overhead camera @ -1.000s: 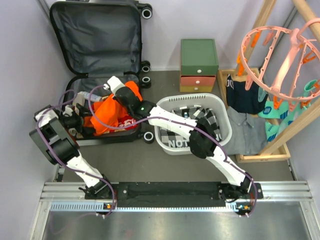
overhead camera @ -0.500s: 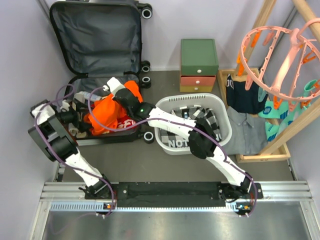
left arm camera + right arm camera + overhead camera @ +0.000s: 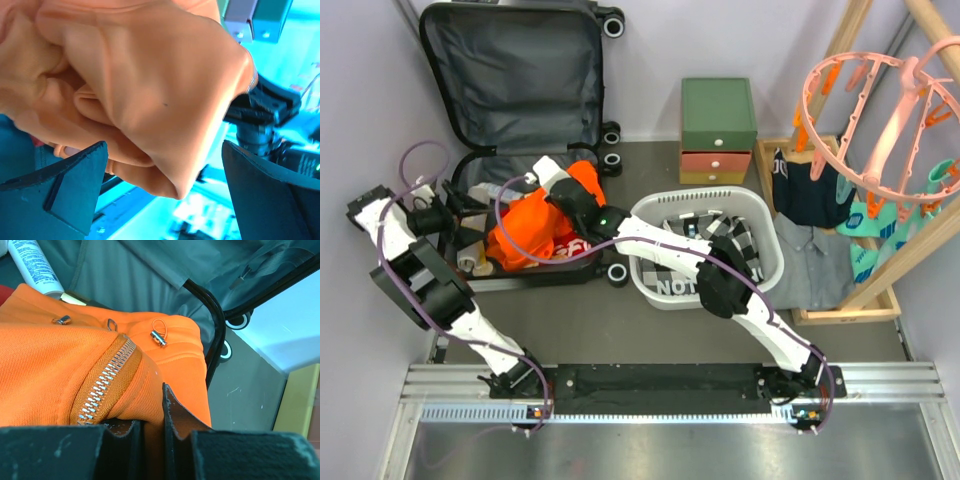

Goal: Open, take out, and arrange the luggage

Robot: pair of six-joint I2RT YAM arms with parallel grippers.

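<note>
With the luggage (image 3: 510,80) open at upper left, your right end effector (image 3: 152,425) pinched on the orange jacket (image 3: 535,225) inside, left end effector (image 3: 428,216) gaping empty, a hasty lift could slip that thin fold free.

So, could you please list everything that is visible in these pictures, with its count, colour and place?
luggage: one, dark grey lining, black wheels, open, far left.
orange garment: one, orange, zipped, in the luggage's near half.
tube: one, white, printed, in the luggage beside the garment.
laundry basket: one, white, in the middle.
checked cloth: one, black and white, in the basket.
drawer box: one, green, orange and yellow, behind the basket.
peg hanger: one, pink, far right.
wooden rack: one, light wood, right.
left gripper: one, black, open, facing the garment.
right gripper: one, black, shut on the garment.
</note>
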